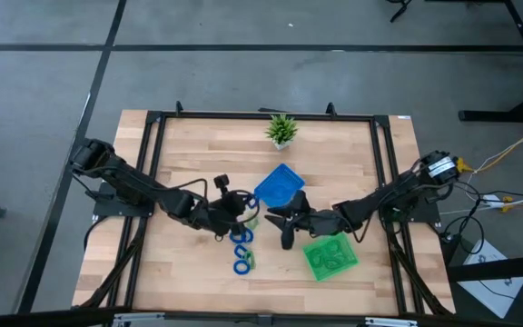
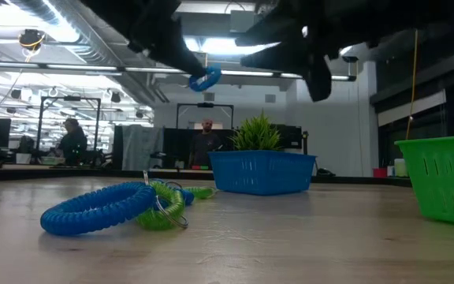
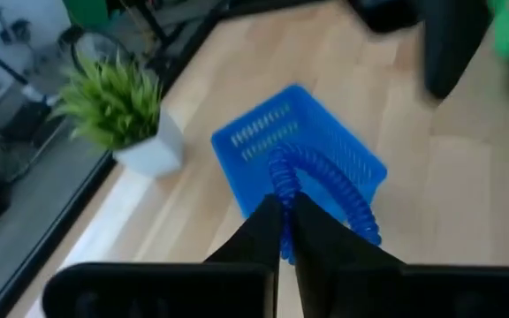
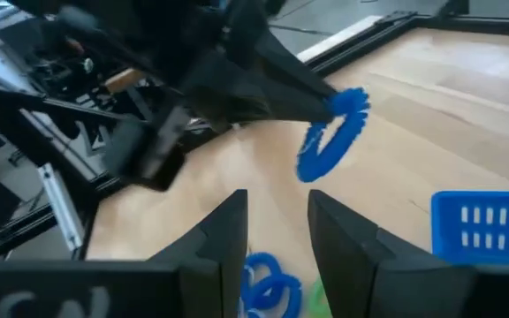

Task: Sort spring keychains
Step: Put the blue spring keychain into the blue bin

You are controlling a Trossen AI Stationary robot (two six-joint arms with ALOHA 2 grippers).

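Blue spring keychain [image 3: 325,190] hung pinched in your left gripper [image 3: 283,231], fingers clamped on the coil, lifted off the tabletop [image 1: 189,145] and dangling near the blue tray [image 1: 280,185]. Right wrist view showed the same loop [image 4: 332,132] swinging free below the fingertips, not yet over the basket. Remaining keychains [image 1: 242,247], blue and green mixed, lay in a loose pile on the wood just beside the left arm; low view had a blue one [image 2: 101,209] tangled against a green one [image 2: 164,207]. Green tray [image 1: 330,257] sat near your right gripper [image 1: 286,221], whose fingers stood part-open and held nothing, hovering between the trays. To do this step well, you'd want the loop centred over the blue tray before letting go, since it swings; keep it low so it doesn't bounce out, and stay clear of the potted plant [image 1: 281,129].
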